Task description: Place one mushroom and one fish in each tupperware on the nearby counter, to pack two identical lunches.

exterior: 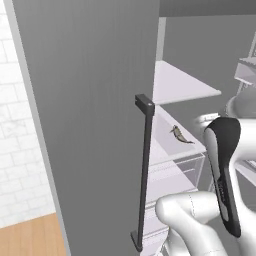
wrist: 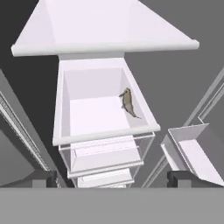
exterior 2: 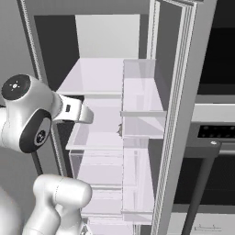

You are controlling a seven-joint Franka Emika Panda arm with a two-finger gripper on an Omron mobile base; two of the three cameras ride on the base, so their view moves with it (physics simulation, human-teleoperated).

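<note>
A small brown fish lies on a white fridge shelf, near the shelf's right side; it also shows in the left base view as the fish. My gripper is open and empty. It hangs in front of the shelf and above it, well back from the fish, with its dark fingertips spread wide. The mushroom, the tupperwares and the counter are out of view.
The open grey fridge door with its dark vertical handle stands at left. An upper shelf overhangs the fish's shelf, with clear drawers below it. Door bins sit at right. An oven flanks the fridge.
</note>
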